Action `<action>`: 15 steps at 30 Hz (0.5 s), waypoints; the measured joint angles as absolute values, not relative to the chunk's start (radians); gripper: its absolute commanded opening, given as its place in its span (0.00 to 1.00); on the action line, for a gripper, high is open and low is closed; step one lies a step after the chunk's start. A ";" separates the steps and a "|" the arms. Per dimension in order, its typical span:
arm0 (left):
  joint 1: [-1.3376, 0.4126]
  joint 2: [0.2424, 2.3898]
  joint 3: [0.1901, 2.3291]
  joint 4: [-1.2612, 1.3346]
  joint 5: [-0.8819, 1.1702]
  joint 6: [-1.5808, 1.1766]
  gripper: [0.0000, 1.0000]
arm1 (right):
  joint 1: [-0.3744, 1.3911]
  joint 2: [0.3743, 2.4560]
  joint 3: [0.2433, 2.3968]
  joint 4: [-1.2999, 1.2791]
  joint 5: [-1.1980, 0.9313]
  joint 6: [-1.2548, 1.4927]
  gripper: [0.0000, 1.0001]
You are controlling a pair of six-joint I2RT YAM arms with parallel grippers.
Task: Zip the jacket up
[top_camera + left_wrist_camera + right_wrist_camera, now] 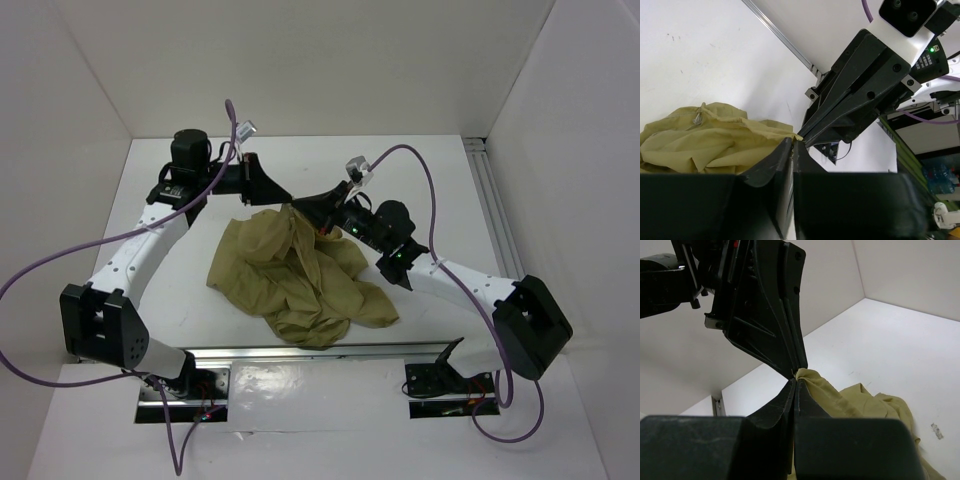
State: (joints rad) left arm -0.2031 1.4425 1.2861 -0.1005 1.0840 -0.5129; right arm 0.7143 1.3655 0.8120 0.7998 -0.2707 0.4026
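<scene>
The olive-tan jacket [300, 275] lies crumpled in a heap on the white table, with one edge lifted at its far side. My left gripper [288, 203] and my right gripper [300, 208] meet tip to tip at that raised edge. In the left wrist view my left gripper [793, 141] is shut on a corner of the jacket [705, 137], with the right gripper's fingers [840, 112] right against it. In the right wrist view my right gripper [796, 382] is shut on the same raised fold of the jacket [860, 402]. A small metal zip piece [698, 117] shows on the cloth.
White walls enclose the table [440, 190] at the back and both sides. A metal rail [495, 200] runs along the right edge. Purple cables [420, 165] loop above both arms. The arm bases [320, 385] stand at the near edge.
</scene>
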 measured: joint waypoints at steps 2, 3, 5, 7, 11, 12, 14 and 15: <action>-0.203 1.443 1.286 -0.096 1.090 -0.524 0.08 | 0.714 1.365 0.812 0.800 -0.271 0.403 0.00; -0.203 1.443 1.286 -0.095 1.092 -0.525 0.00 | 0.714 1.365 0.812 0.800 -0.271 0.403 0.00; -0.203 1.443 1.286 -0.093 1.095 -0.526 0.00 | 0.714 1.365 0.812 0.800 -0.271 0.403 0.00; -0.203 1.443 1.286 -0.093 1.095 -0.525 0.00 | 0.714 1.365 0.813 0.799 -0.271 0.403 0.00; -0.203 1.443 1.286 -0.100 1.093 -0.522 0.00 | 0.714 1.365 0.813 0.797 -0.271 0.403 0.00; -0.203 1.443 1.286 -0.102 1.094 -0.518 0.02 | 0.714 1.365 0.813 0.796 -0.271 0.403 0.00; -0.203 1.443 1.286 -0.108 1.095 -0.502 0.15 | 0.714 1.365 0.813 0.793 -0.271 0.403 0.00; -0.203 1.443 1.286 -0.116 1.096 -0.494 0.24 | 0.714 1.365 0.813 0.791 -0.271 0.403 0.00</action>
State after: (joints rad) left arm -0.2028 1.4425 1.2861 -0.1158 1.0958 -0.4942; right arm 0.7143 1.3655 0.8131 0.7910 -0.2714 0.4026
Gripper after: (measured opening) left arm 0.129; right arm 0.007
